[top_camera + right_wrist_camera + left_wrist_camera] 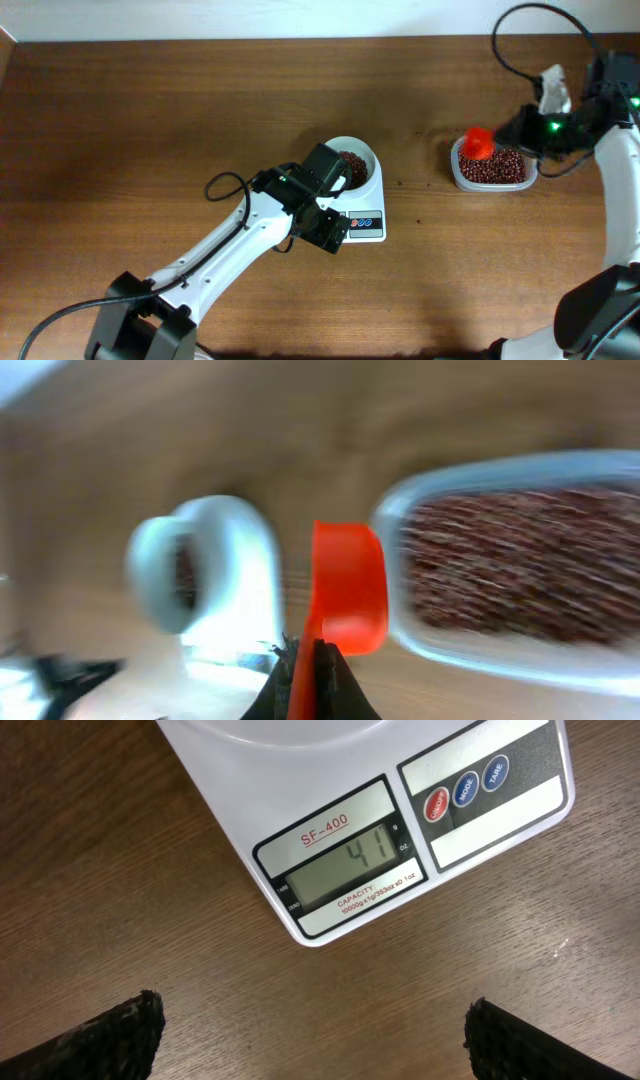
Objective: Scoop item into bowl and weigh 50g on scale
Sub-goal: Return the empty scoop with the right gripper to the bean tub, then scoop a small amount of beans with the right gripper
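Left wrist: scale [240,780] reads 41. Right gripper [305,660] clamps red scoop [348,590] at tub [495,187], scale's 3 o'clock; I fear a heaped load overshoots. Left gripper [315,1040] gapes empty.

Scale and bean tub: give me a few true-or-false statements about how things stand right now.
The scale reads 41. True.
The left gripper grips the scale. False: it is open and holds nothing.
The right gripper is shut on the red scoop. True.
The clear tub is empty. False: it holds beans.
The bowl sits on the table beside the scale. False: it sits on the scale.
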Controlling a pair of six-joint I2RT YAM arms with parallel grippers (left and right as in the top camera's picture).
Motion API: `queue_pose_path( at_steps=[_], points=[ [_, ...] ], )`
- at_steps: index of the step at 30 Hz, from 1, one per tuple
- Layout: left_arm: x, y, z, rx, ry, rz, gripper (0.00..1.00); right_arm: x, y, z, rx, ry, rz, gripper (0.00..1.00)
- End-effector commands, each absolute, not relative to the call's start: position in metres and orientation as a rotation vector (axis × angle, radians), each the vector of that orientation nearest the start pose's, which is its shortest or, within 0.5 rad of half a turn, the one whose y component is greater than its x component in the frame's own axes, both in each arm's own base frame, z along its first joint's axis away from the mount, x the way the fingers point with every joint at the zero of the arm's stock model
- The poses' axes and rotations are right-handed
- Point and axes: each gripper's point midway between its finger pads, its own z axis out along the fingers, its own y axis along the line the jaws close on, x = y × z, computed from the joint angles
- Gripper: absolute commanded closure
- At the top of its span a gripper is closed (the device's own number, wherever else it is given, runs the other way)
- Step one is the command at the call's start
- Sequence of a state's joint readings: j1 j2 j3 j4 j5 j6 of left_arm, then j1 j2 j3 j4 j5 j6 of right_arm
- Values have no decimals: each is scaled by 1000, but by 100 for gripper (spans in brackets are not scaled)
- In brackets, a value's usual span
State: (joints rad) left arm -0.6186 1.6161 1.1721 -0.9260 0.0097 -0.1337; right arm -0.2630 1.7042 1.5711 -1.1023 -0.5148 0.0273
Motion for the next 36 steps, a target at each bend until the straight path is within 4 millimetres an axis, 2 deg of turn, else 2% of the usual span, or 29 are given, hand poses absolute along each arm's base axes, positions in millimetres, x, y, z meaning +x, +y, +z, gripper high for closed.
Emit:
queue_pose_path(
  at_steps=[1,4,8,12,14,20,26,32,36],
  points=[
    [264,-190,81,730,2879,-127,1,380,-63,173,363,2756,272,96],
    [264,-190,81,731,2879,-127,1,375,-59,151,367,2821,274,96],
    [264,-190,81,731,2879,-127,1,382,-60,125,374,2852,285,96],
    [264,-190,81,731,2879,-127,1,387,-61,110,380,2875,291,96],
    [264,-190,81,730,2879,-127,1,387,-62,105,383,2885,294,91],
    [264,-190,81,730,2879,-127,1,392,-63,103,378,2868,288,85],
    [264,-190,81,731,2879,-127,1,395,-63,93,372,2856,286,76],
    [264,-190,81,730,2879,-127,1,404,-59,95,344,2824,290,69],
    [264,-190,81,731,2879,-127,1,409,-48,95,296,2820,286,51]
  ],
)
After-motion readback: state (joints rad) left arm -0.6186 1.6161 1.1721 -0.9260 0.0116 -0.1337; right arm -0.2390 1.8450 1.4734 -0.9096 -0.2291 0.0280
